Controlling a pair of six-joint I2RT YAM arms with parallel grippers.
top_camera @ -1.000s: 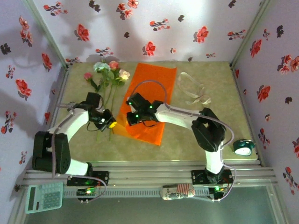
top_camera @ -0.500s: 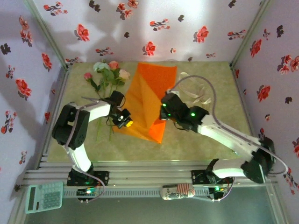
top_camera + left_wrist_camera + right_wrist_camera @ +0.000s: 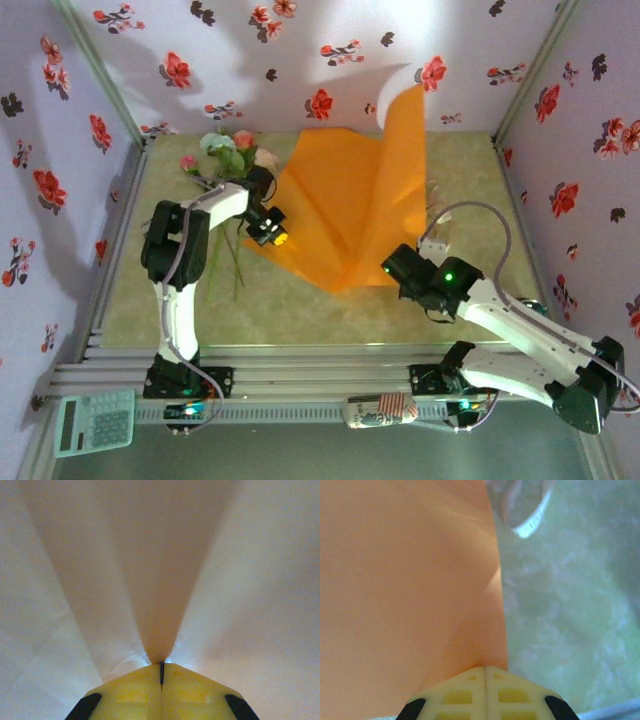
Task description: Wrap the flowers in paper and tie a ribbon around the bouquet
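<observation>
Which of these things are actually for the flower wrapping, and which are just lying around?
For the job: paper, flowers, ribbon.
Lying about: calculator, small patterned object.

Layout on the beige stone-pattern table (image 3: 300,310):
- Large thin orange creased sheet of paper (image 3: 350,210) at mid-table. Its far right corner stands up against the back wall (image 3: 300,60).
- Left gripper (image 3: 272,228) at the paper's left edge, pinching it.
- Right gripper (image 3: 392,268) at the near right corner, pinching it.
- Small bunch of green-stemmed artificial flowers (image 3: 228,155) just left of the paper, blooms at the far side, stems running nearward.
- Thin sheer whitish ribbon (image 3: 532,525) on the table, right of the paper.
- Pale green plastic calculator (image 3: 95,420) off the table, at near left.
</observation>
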